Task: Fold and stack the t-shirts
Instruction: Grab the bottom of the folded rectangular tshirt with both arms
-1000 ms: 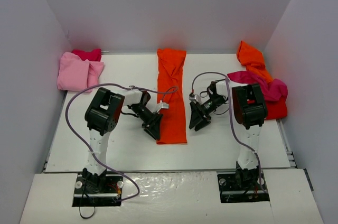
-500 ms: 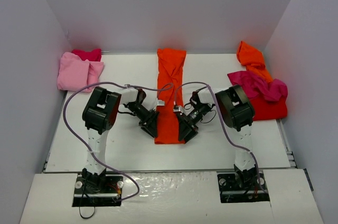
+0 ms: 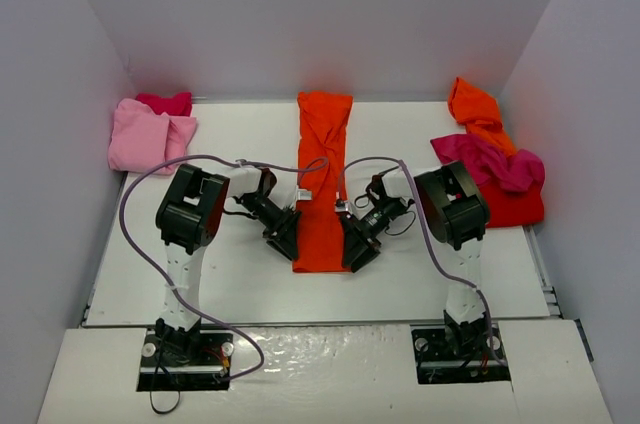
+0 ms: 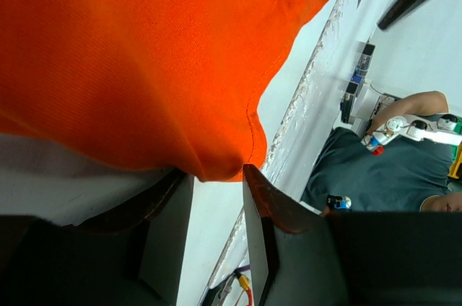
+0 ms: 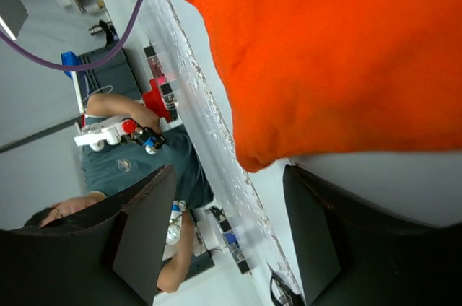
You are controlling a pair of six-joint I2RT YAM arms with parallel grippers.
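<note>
Top external view: nearest, the left arm's base [image 3: 185,344] and the right arm's base [image 3: 460,342] stand at the near edge of the white surface [image 3: 200,284]. Just beyond them the left fingers [image 3: 284,235] and the right fingers [image 3: 357,250] are down at the near end of a long orange t-shirt [image 3: 322,174]. The left fingers are at its left corner and the right fingers at its right corner.

In the left wrist view the left fingers are released, with a narrow gap between the tips. The corner of the hem lies right at the mouth of that gap, and bare surface shows through it. Whether a tip touches the cloth I cannot tell. In the right wrist view the right fingers are spread wide, released as well, and the other near corner lies just ahead of the gap.

The orange t-shirt is a narrow strip lying flat, running straight away from both pairs of fingers toward the far edge of the surface. Well beyond and to the left of the left fingers, a pink t-shirt [image 3: 140,136] lies bunched, with a dark pink t-shirt [image 3: 165,102] behind it. Well beyond and to the right of the right fingers lies a heap of clothes [image 3: 490,159] in orange, magenta and red.
</note>
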